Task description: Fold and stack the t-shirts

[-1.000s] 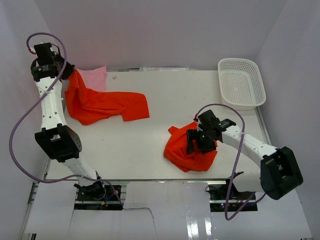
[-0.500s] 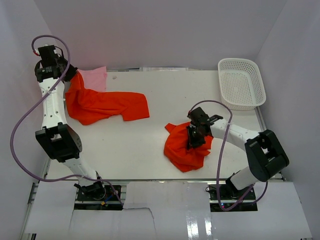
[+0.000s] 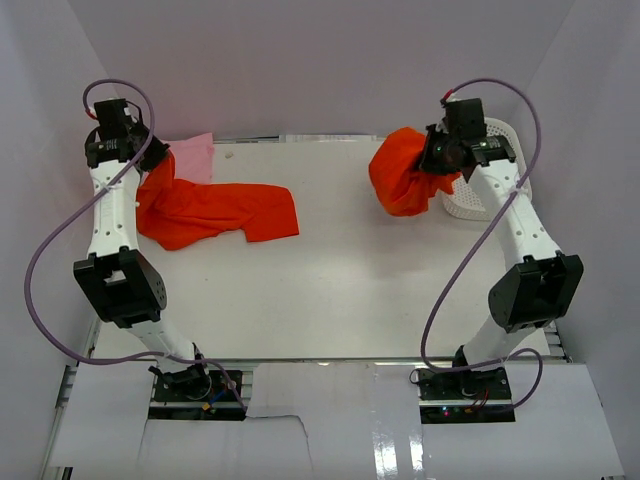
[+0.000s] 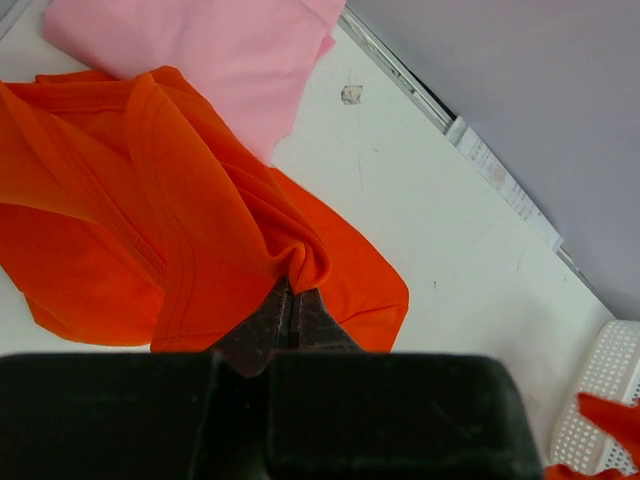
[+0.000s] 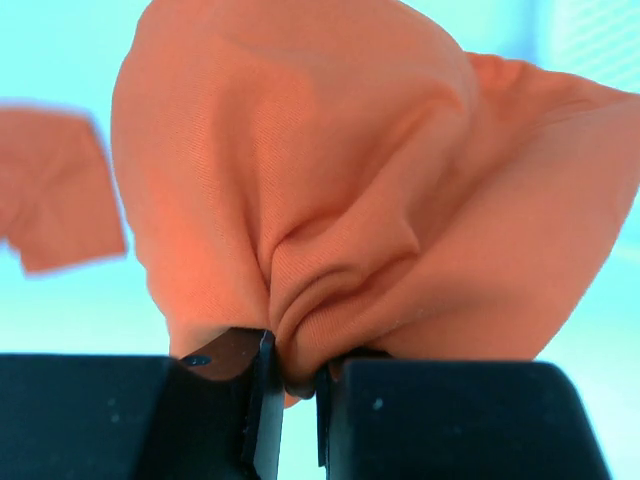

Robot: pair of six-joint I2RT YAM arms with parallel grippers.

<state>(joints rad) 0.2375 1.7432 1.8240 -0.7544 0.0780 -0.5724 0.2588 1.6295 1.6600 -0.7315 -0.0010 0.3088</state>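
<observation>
One orange-red t-shirt [image 3: 215, 212] lies spread at the table's back left, its left end lifted. My left gripper [image 3: 150, 165] is shut on a fold of that shirt [image 4: 180, 230], the cloth pinched at the fingertips [image 4: 292, 300]. A light pink t-shirt [image 3: 192, 156] lies behind it, partly covered [image 4: 220, 50]. A second orange-red t-shirt [image 3: 405, 175] hangs bunched in the air at the back right, beside the basket. My right gripper [image 3: 438, 160] is shut on its gathered cloth [image 5: 350, 200], raised high above the table.
The white lattice basket [image 3: 500, 185] stands at the back right corner, partly hidden by the right arm and the hanging shirt. Purple cables loop off both arms. White walls close in the table at the back and both sides.
My right gripper shut on the crumpled shirt near the table's front right, then lifted it up and back to the basket's side. The left arm shifted slightly right, still holding its shirt.
</observation>
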